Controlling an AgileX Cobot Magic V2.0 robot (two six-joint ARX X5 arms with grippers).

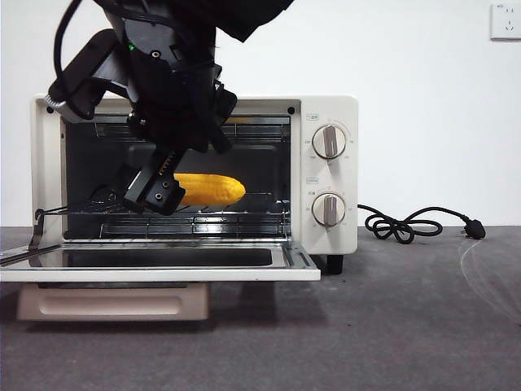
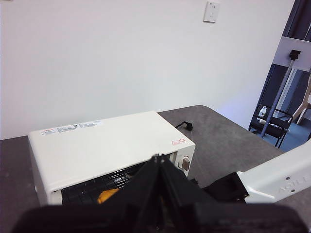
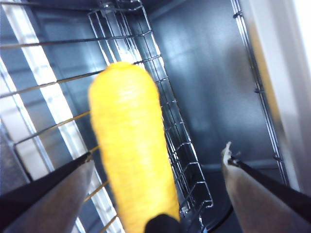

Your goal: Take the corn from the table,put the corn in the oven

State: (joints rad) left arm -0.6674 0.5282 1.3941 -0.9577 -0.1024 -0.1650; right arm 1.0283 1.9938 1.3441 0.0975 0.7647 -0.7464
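The yellow corn (image 1: 213, 189) lies on the wire rack (image 1: 244, 213) inside the cream-white oven (image 1: 326, 106), whose glass door (image 1: 163, 265) hangs open and flat. My right gripper (image 1: 159, 191) reaches into the oven from the upper left, at the corn's left end. In the right wrist view the corn (image 3: 131, 155) sits between the spread jaws of that gripper (image 3: 158, 154), which is open. My left gripper (image 2: 159, 160) is shut with nothing in it, held high above the oven (image 2: 107, 141). The corn (image 2: 107, 195) peeks out below it.
Two round knobs (image 1: 330, 141) sit on the oven's right panel. A black cord (image 1: 407, 224) lies coiled on the dark grey table (image 1: 407, 326) to the right. The white right arm (image 2: 282, 174) crosses the left wrist view.
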